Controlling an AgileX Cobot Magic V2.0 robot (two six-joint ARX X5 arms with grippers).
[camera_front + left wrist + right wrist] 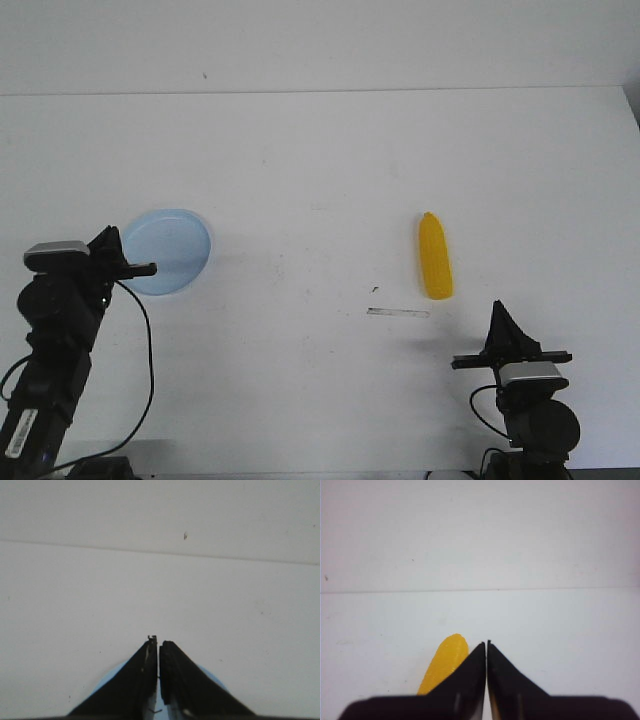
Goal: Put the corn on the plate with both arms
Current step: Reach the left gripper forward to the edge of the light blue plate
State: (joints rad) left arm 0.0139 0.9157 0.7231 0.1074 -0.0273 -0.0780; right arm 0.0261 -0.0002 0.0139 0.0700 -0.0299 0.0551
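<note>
lies bare on the white desk [320, 180], the yellow toy corn cob [435, 257], right of centre, tapered tip pointing away from the robot, untouched by either arm. sits well apart from the pale blue plate [172, 245], over on the left side, so a long carry across open desk is still owed. waits just short of the cob's near end, the right gripper [503, 322], jaws pressed together and holding nothing; must part before any descent, or will only push the cob along. looks smooth and rounded, so likely to roll or skid under an off-centre pinch, and likely to pivot and drop if caught near the thin tip. hangs high beside the plate, the left gripper [112, 248], jaws likewise closed and empty; could nudge or tip the light plate if lowered carelessly. needs matching timing at any handover, else a fall between the two arms.
</note>
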